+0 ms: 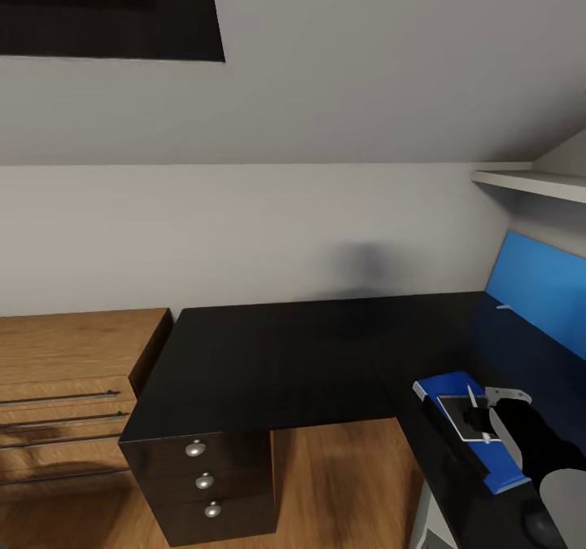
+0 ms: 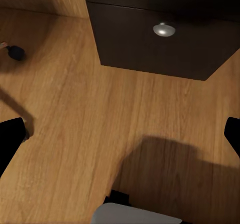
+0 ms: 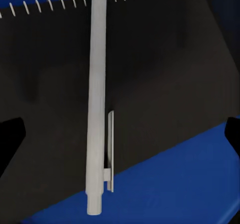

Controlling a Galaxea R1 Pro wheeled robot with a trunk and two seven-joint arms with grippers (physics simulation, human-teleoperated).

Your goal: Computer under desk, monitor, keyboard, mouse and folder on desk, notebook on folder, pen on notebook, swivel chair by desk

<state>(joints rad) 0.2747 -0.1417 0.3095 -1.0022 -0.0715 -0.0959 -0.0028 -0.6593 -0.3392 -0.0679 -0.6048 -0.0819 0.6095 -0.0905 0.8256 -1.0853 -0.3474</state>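
Observation:
The blue folder (image 1: 446,388) lies on the right wing of the glossy black desk (image 1: 285,362), near its front edge. On the folder rests the dark spiral-bound notebook (image 1: 457,413), and the white pen (image 1: 471,397) lies on the notebook. My right gripper (image 1: 487,415) hovers just above this stack. In the right wrist view the pen (image 3: 96,99) lies along the notebook (image 3: 165,74) over the folder (image 3: 190,184). The right gripper (image 3: 120,134) is open, its fingertips (image 3: 10,139) wide apart on either side of the pen without touching it. My left gripper (image 2: 120,134) is open over the wooden floor.
The desk's black drawer unit (image 1: 203,476) with silver knobs (image 2: 163,29) stands under its left end. A light wooden dresser (image 1: 65,370) adjoins it on the left. A blue wall panel (image 1: 537,288) and a white shelf (image 1: 529,181) are at the right. A black caster (image 2: 16,52) rests on the floor.

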